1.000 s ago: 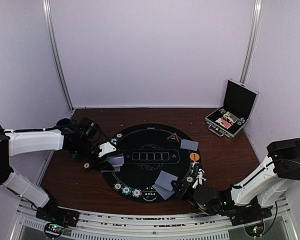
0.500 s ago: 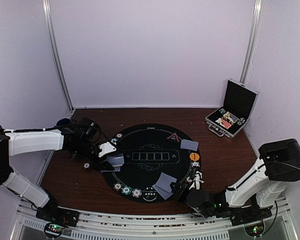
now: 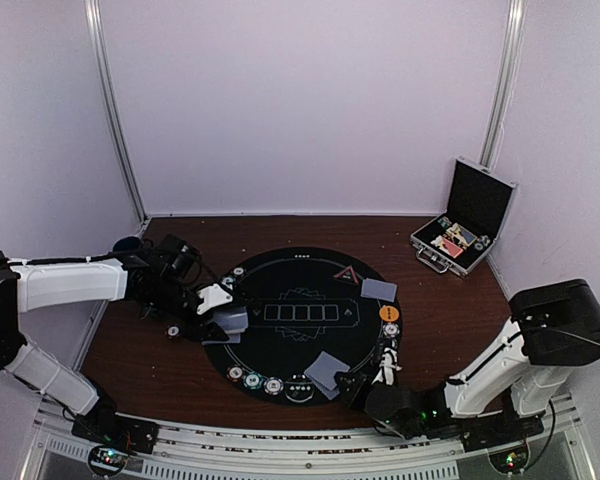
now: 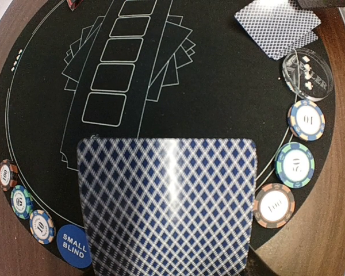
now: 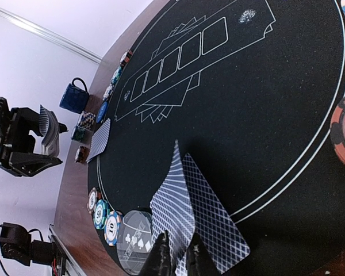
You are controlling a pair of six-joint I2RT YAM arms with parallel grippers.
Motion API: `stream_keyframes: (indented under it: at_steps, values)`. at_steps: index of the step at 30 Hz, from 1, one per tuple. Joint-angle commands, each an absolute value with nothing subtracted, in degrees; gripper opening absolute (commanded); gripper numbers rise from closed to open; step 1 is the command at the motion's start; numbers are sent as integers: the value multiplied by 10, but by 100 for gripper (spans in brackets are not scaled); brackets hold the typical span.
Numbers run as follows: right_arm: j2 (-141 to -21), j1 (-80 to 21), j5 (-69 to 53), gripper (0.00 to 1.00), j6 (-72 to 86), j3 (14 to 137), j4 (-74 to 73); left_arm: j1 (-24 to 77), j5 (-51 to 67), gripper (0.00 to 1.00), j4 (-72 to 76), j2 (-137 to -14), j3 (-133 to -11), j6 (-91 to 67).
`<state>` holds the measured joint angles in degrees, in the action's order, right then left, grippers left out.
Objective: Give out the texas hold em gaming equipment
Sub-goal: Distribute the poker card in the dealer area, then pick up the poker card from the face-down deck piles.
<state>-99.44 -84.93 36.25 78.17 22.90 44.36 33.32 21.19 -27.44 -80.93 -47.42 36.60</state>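
Drawn back toward the near edge since the earlier frame, the right gripper (image 5: 178, 257) sits at the near corner of two overlapping playing cards (image 5: 192, 215) on the black mat (image 3: 300, 345); whether its jaws are apart cannot be told. A deck of cards is clamped in the left gripper (image 3: 223, 315) over the mat's left rim. Three poker chips (image 4: 294, 164) are counted on the near rim, and three more poker chips (image 4: 22, 201) far left beside one blue disc (image 4: 73, 248). Bare worktop (image 3: 450, 320) lies to the right.

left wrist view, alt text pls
A blue diamond-backed deck fills the lower middle, over a round black poker mat with five outlined card slots. Three chips, a clear dealer disc and two face-down cards line its right side; three more chips and a blue small blind disc its left.
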Motion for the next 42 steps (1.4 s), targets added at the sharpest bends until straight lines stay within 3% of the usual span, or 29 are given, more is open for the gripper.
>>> stream_keyframes:
  at_steps: [1, 6, 22, 28, 33, 37, 42]
  values:
    - [-980, -863, 374, 16, 780, 250, 388, 331, 215, 53, -259, -800, -474, 371]
    - [-969, -879, 388, 25, 783, 271, 327, 331, 215, 53, -259, -798, -474, 371]
    - [-877, -915, 448, 34, 836, 275, 143, 331, 214, 53, -259, -800, -475, 370]
    - [-839, -918, 473, 47, 799, 288, 113, 330, 214, 53, -259, -796, -475, 370]
    - [-791, -913, 487, 69, 688, 320, 114, 331, 214, 53, -259, -795, -474, 370]
    - [-768, -872, 417, 79, 587, 345, 148, 330, 214, 53, -264, -791, -476, 370]
    - [-776, -774, 234, 83, 542, 347, 224, 331, 214, 53, -265, -788, -475, 370]
